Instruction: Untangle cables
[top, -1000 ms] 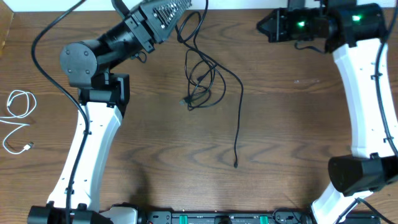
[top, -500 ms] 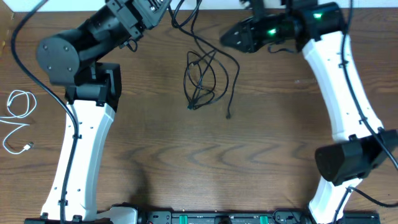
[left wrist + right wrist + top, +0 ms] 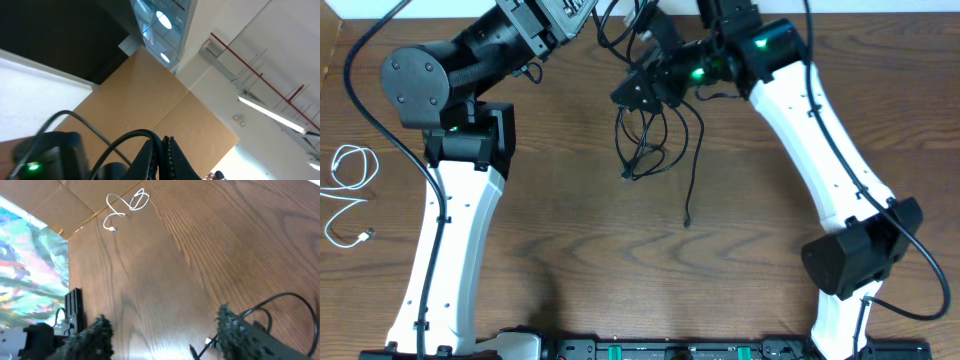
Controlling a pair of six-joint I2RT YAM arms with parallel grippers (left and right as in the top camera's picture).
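A bunch of black cables (image 3: 642, 140) hangs in loops over the middle of the table, with one loose tail ending in a plug (image 3: 687, 221). At the back edge my left gripper (image 3: 592, 14) is shut on a black cable (image 3: 131, 136), which arches out from between its closed fingers (image 3: 150, 155). My right gripper (image 3: 632, 92) is open just above the top of the bunch. In the right wrist view the gripper (image 3: 165, 337) has bare wood between its fingers; black cable loops (image 3: 272, 305) lie beside the right finger (image 3: 237, 332). The white cable (image 3: 345, 190) lies apart at the far left.
The white cable (image 3: 125, 205) lies near the table's left edge, next to cardboard (image 3: 60, 202). A black equipment bar (image 3: 660, 350) runs along the front edge. Both arm bases stand at the front corners.
My right arm swung in from the back right corner to the cable bunch and its jaws opened. The left gripper rose a little, and the bunch and its loose tail shifted.
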